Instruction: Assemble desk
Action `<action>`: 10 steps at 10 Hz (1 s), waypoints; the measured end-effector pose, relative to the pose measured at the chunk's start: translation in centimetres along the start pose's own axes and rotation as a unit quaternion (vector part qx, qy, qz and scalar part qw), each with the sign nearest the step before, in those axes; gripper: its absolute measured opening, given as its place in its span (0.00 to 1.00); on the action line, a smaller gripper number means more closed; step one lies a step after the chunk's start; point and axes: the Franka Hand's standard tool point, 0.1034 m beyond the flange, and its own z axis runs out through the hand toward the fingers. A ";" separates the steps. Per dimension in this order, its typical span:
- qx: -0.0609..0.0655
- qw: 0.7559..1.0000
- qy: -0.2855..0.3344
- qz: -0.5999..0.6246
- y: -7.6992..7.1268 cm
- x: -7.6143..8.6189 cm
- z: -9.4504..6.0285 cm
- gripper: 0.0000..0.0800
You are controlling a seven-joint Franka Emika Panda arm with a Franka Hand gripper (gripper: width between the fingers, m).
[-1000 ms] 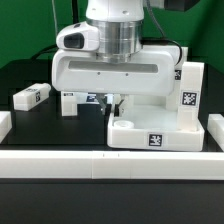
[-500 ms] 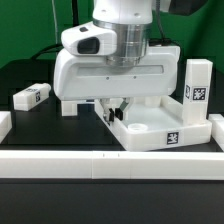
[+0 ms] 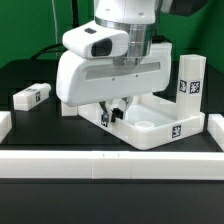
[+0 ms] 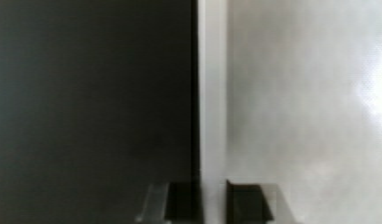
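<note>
far left of the exterior view: loose leg (image 3: 32, 95) lying flat on the black table (image 3: 30, 128), tag showing. just right of it is a second leg (image 3: 68, 106), partly hidden behind the arm. centre: gripper (image 3: 112, 114) is down at the near-left edge of the desk top (image 3: 165, 132), pressed together on its rim (image 4: 213, 100). wrist view shows that thin white wall pinched between both fingers (image 4: 177, 204), dark table on one side, white tray floor on the other. desk top sits on the table right of centre, turned at a slant to the rail (image 3: 110, 160) in front. right: upright leg (image 3: 190, 80) at the top's far corner, can't tell if it's seated. handling guess: hard plastic, light, stiff, smooth so likely slippery. the thin rim looks like the only pinchable spot. grip is off-centre, so the top will probably pivot or drag rather than lift level. legs: take them across the short flat sides.
</note>
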 end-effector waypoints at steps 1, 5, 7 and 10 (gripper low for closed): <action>-0.004 0.999 -0.003 -0.037 -0.1 0.2 0.0 0.08; -0.023 0.981 -0.012 -0.192 -1.0 2.5 -0.4 0.08; -0.024 0.966 -0.015 -0.257 -0.9 2.9 -0.6 0.08; -0.029 0.942 -0.028 -0.334 -0.4 2.4 -0.5 0.08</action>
